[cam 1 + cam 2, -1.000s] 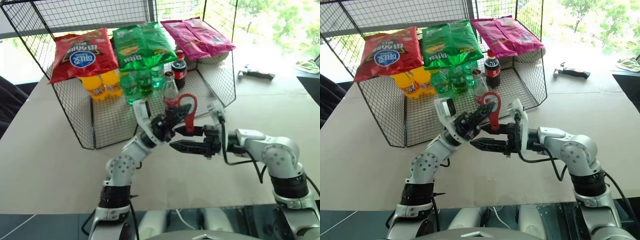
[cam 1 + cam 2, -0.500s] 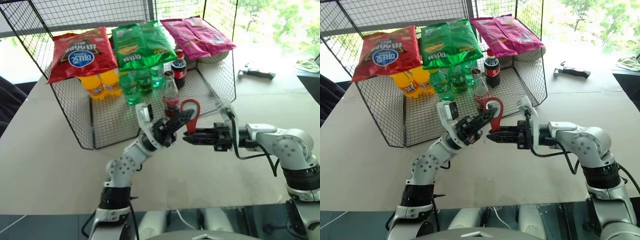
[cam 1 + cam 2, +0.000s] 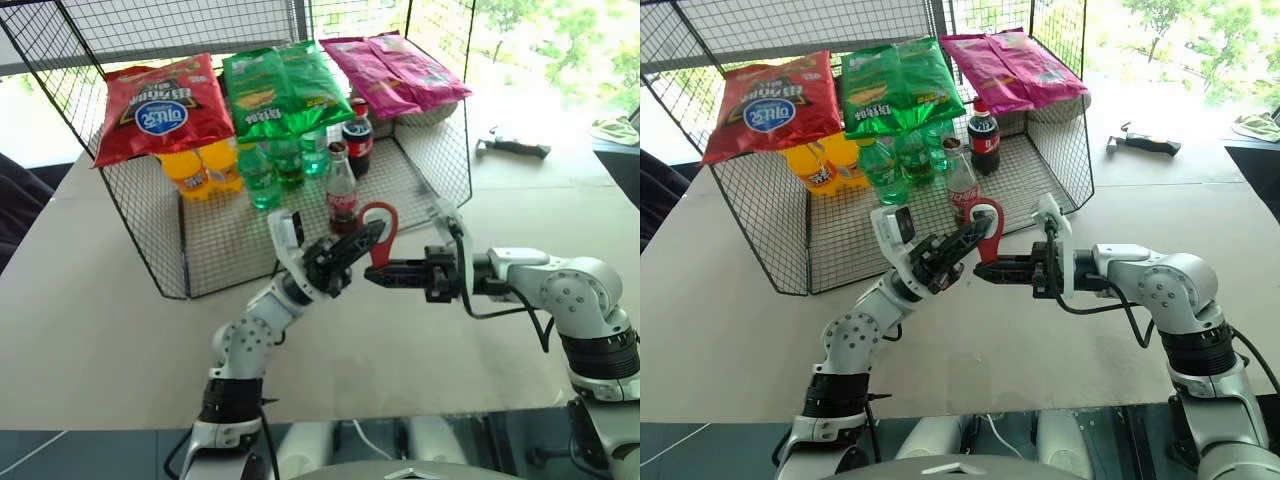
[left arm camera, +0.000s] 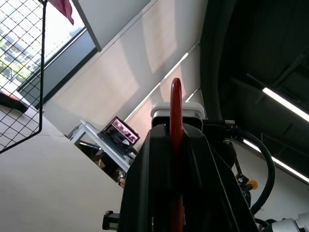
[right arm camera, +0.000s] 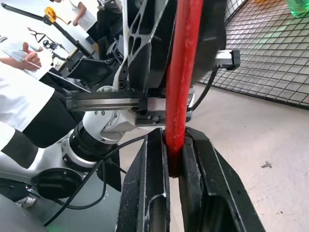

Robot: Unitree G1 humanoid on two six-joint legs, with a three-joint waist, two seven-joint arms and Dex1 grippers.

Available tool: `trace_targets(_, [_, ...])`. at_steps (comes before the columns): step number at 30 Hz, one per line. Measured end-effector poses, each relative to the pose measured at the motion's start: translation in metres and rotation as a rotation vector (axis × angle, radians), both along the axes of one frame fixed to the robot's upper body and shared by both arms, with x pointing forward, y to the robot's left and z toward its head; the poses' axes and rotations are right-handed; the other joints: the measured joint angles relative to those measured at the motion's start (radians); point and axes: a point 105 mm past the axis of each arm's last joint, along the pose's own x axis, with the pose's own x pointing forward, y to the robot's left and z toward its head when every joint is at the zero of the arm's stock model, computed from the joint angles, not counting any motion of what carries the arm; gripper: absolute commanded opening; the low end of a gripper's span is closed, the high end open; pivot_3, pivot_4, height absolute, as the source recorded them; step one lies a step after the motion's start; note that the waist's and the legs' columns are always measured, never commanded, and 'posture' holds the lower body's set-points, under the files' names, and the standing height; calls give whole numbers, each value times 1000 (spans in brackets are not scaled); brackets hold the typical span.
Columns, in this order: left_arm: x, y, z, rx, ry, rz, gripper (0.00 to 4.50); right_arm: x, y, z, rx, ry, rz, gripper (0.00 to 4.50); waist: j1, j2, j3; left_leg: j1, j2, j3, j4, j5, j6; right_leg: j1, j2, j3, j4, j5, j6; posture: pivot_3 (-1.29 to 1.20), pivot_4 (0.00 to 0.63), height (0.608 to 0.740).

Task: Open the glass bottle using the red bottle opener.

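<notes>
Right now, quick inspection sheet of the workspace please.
Surface: beige table, bare around the arms.
Job's things: glass bottle upright in the wire cage, cap on; red bottle opener held in the air in front of it.
Clutter: chip bags on the cage; orange and green bottles and a plastic cola bottle inside.
Grippers: right pincer shut on the opener's handle; left pincer at the opener's ring, grip unclear.
Cables: black cable along the right arm.
Surroundings: dark tool far right; a person in the right wrist view.

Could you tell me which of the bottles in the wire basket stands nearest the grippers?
The glass bottle: slim, clear, dark cola, red label. It stands alone at the front of the basket, just behind the red opener; the other bottles stand further back.
</notes>
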Motion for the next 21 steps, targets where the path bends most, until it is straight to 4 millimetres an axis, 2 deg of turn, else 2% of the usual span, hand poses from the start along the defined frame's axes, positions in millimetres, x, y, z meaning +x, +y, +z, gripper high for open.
trace_targets(3, [1, 2, -1, 9, -4, 18, 2960, -1, -4, -5, -13, 14, -13, 0, 1, 0, 0, 0, 0, 0, 0, 0, 0, 0, 0, 0, 0, 0, 0, 0, 150, 740])
trace_targets(6, [1, 3, -2, 47, -20, 43, 4405, 5, -19, -17, -58, 0, -99, 0, 6, 0, 0, 0, 0, 0, 0, 0, 0, 0, 0, 0, 0, 0, 0, 0, 150, 740])
trace_targets(8, [0, 4, 0, 78, -46, 84, 4458, 10, -35, -25, -93, -21, -180, 0, 11, 0, 0, 0, 0, 0, 0, 0, 0, 0, 0, 0, 0, 0, 0, 0, 150, 740])
trace_targets(12, [0, 12, 2, 187, -162, 249, 4458, 34, -69, -29, -165, -173, -426, 0, 11, 0, 0, 0, 0, 1, 0, 0, 0, 0, 0, 1, 0, 0, 0, 0, 150, 740])
trace_targets(14, [7, 20, 0, 274, -240, 406, 4458, 50, -89, -28, -201, -282, -577, 0, 11, 0, 0, 1, 0, 2, 0, 0, 0, 0, 0, 2, 0, 1, 1, 0, 150, 740])
trace_targets(18, [19, 30, -1, 394, -346, 615, 4458, 65, -101, -20, -186, -410, -729, 0, 11, 0, 0, 1, 0, 2, 0, 0, -1, 0, 1, 2, 0, 1, 1, 0, 150, 740])
trace_targets(21, [39, 39, -7, 518, -407, 790, 4458, 75, -105, -13, -167, -493, -827, 0, 12, 0, 0, 0, 0, 2, 0, 0, 0, 0, 1, 2, 1, 1, 2, 0, 150, 740])
